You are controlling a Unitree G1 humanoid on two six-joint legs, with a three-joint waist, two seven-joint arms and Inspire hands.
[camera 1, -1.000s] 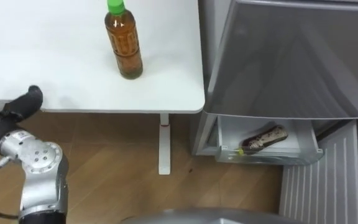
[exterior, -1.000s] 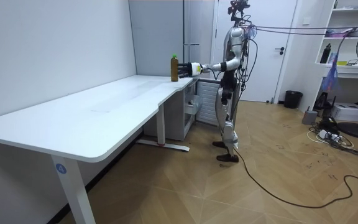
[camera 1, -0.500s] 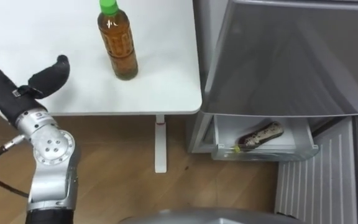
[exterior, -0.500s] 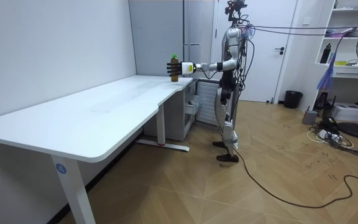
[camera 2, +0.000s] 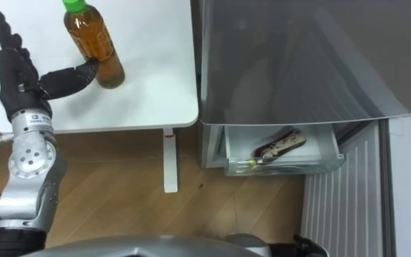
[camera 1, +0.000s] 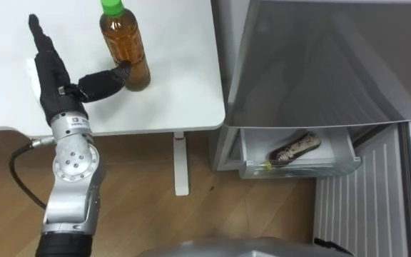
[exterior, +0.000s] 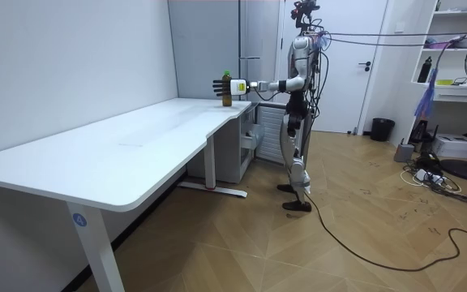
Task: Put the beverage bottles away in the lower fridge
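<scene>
- Green-capped clear plastic bottle of amber drink (camera 1: 125, 51): upright on white table (camera 1: 177, 93), near the corner next to the grey fridge (camera 1: 320, 64); not lifted.
- Black left hand (camera 1: 54, 71): placed to the bottle's left, fingers straight, thumb reaching across with its tip at the bottle's lower body; nothing gripped.
- Lower fridge: pale drawer (camera 1: 298, 171) pulled out beneath the grey front; one dark bottle-like item (camera 1: 292, 148) lying on its side inside.
- Step in hand, as judged: closing in for the grasp.
- Recommended: bring the palm flush against the label band before curling; wrap fingers round the far side, thumb opposite; take hold at mid-body, not at the base, to avoid tipping; close firmly without crushing thin plastic; lift straight up, clear of the tabletop, before turning to the drawer.
- Risk: thumb alone pushing low, sliding the bottle toward the table edge.
</scene>
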